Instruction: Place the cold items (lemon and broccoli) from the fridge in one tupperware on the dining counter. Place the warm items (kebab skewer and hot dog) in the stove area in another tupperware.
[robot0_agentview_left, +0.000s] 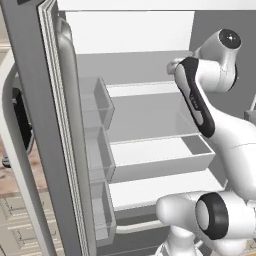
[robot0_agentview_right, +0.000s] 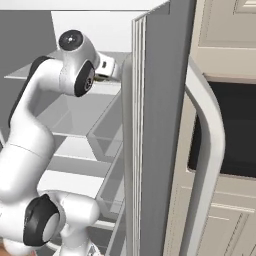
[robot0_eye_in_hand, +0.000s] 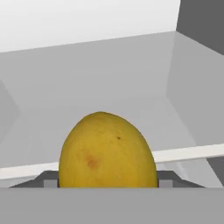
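The arm reaches to the front of the open fridge (robot0_agentview_left: 150, 60), hand up at the upper shelf (robot0_agentview_left: 142, 89). Straight ahead of the jaws the lemon (robot0_eye_in_hand: 107, 152) blocks the path, sitting right between the fingers. Beyond it the shelf floor runs bare to the white back wall (robot0_eye_in_hand: 87, 22), with open room above. A grey side wall (robot0_eye_in_hand: 201, 87) closes in on one side. Lower down, a drawer (robot0_agentview_left: 160, 157) juts forward under the forearm. Door bins (robot0_agentview_left: 97, 150) line the left door, and the right door's edge (robot0_agentview_right: 155, 125) stands close beside the wrist.
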